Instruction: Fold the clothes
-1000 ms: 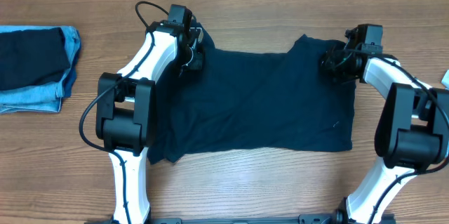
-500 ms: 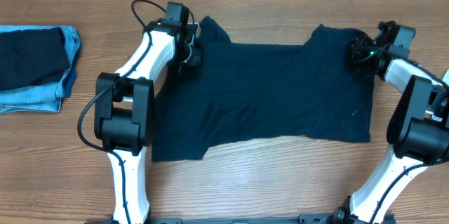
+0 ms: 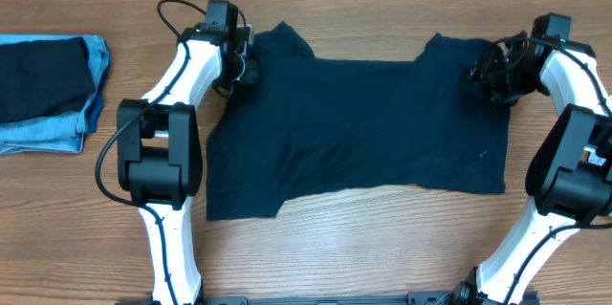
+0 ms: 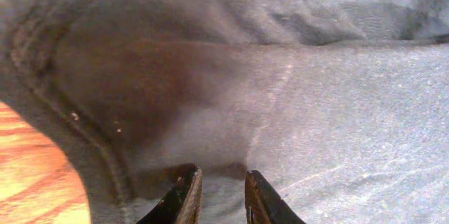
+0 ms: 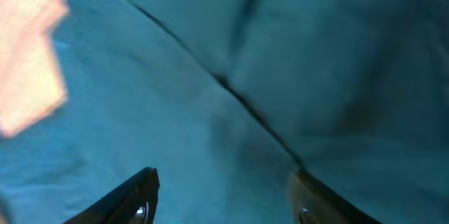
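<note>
Left wrist view: the left gripper point(image 4: 219, 194) is seen nearly closed, the navy shirt point(image 3: 363, 123) lying beneath its empty jaws. The right gripper point(image 5: 223, 196) is spread wide and empty, with the shirt lying just beneath. The cloth is judged limp and light, best pinched at hems or corners.

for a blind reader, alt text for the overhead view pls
A navy shirt lies spread on a wooden table, the left pincer and right pincer at its top corners. Folded clothes sit at far left.
</note>
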Controlling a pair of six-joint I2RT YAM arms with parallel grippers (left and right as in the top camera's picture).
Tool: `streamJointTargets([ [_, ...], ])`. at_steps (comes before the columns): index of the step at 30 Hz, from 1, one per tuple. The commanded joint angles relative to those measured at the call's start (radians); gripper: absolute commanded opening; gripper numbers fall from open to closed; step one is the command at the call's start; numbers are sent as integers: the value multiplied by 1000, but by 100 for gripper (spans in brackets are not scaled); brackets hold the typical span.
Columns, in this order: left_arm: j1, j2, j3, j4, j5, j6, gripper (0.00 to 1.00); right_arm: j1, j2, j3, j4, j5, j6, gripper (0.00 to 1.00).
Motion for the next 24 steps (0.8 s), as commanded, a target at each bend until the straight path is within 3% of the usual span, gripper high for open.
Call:
streamJointTargets([
  [1,0,5,-1,-5,11,-2,25,1,1,12,-27,105,-55,63],
  [12,0,5,-1,-6,10,-1,24,1,1,-24,-3,201,-89,61],
  [22,15,5,-1,25,5,-2,24,1,1,-124,-2,110,-100,51],
  [24,23,5,-1,24,5,-2,24,3,1,-125,-22,99,-100,44],
])
